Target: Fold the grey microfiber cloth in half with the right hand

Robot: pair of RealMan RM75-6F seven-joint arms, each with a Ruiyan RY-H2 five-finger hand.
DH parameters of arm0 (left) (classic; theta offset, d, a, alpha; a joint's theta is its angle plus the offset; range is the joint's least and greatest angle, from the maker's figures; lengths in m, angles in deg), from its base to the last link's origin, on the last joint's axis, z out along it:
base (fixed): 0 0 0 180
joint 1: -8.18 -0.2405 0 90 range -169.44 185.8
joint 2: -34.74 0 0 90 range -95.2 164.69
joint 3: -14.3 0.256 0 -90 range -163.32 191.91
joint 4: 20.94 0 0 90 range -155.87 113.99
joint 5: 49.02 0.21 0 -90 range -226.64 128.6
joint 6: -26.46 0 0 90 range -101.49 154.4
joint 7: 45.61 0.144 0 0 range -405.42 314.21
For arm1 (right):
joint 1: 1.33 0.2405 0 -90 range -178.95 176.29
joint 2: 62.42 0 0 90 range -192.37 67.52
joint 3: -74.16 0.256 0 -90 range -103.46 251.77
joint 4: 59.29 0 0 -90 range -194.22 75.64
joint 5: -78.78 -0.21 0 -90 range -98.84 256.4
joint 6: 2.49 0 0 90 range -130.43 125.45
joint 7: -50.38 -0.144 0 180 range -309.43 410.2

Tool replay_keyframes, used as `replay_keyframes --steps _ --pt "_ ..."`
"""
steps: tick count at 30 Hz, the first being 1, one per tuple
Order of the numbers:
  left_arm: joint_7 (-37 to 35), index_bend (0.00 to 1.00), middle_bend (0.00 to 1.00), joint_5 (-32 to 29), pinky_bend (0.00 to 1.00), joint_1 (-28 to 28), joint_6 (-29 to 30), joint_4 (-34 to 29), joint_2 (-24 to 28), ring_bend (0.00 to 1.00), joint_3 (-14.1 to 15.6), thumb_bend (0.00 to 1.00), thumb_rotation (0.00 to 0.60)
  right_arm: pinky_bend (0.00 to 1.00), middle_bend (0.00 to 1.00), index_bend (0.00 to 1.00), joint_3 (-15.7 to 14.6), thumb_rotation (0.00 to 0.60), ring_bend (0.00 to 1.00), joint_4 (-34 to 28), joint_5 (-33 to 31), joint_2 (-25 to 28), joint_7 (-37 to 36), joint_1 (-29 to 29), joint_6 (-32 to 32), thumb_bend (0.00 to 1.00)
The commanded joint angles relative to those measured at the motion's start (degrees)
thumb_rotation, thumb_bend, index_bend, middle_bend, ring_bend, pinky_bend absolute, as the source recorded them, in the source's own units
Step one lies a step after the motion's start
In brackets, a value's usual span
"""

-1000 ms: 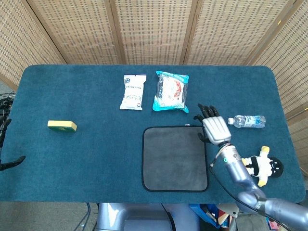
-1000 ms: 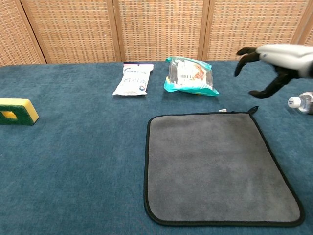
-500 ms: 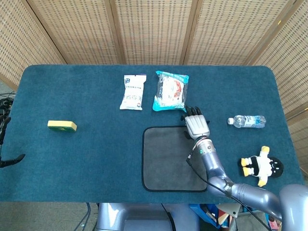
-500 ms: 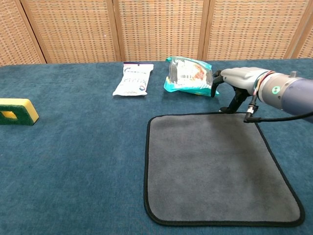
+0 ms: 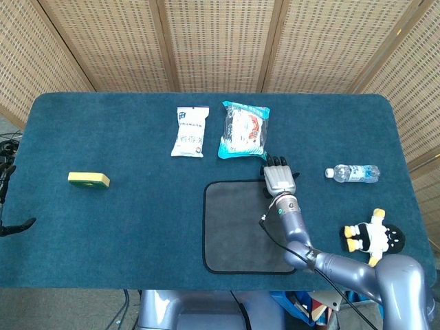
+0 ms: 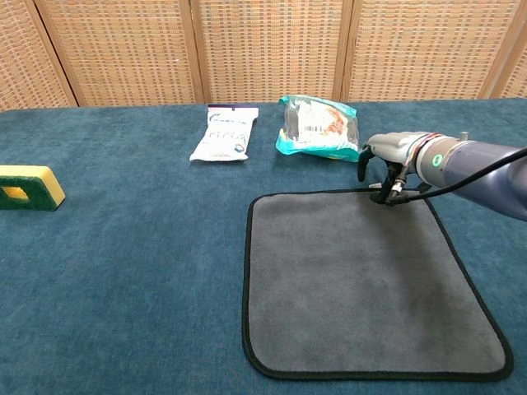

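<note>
Chest view, item: grey microfiber cloth (image 6: 370, 280), lying flat and unfolded, lower right of frame, black-bound edge. Right hand (image 6: 387, 155) sits at the cloth's far edge, fingers curled down, tips at or on the binding; whether it has pinched the hem I cannot tell. Left hand: seen only in the head view, at the far left edge.

Risks, as judged: fingertips may slip off the thin hem, or drag the whole cloth rather than lift one edge; a hold near mid-edge could give a skewed fold.

Surroundings: teal snack packet (image 6: 319, 127) just beyond the hand, upper centre, likeliest to be brushed. White packet (image 6: 224, 132) to its left. Yellow-green sponge (image 6: 29, 187), far left edge. Head view adds a water bottle (image 5: 353, 173) and plush toy (image 5: 371, 237) at right, apart from the cloth.
</note>
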Motion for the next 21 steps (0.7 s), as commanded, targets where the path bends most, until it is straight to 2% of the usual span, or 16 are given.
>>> replay_keyframes --steps 1,10,21 --pt "0.0 0.00 0.00 -0.2 0.00 0.1 -0.1 0.0 0.0 0.00 -0.1 0.11 0.600 0.00 0.00 0.33 -0.5 0.600 0.00 1.2 -0.7 -0.8 0.2 0.7 0.6 0.47" --pt "0.1 0.00 0.00 -1.2 0.00 0.5 -0.8 0.3 -0.1 0.00 -0.2 0.11 0.600 0.00 0.00 0.37 -1.1 0.600 0.00 3.0 -2.3 -2.3 -0.1 1.8 1.9 0.48" --pt "0.4 0.00 0.00 -1.5 0.00 0.7 -1.0 0.3 -0.2 0.00 -0.1 0.11 0.600 0.00 0.00 0.50 -2.1 0.600 0.00 3.3 -2.6 -2.2 -0.8 2.0 2.0 0.50"
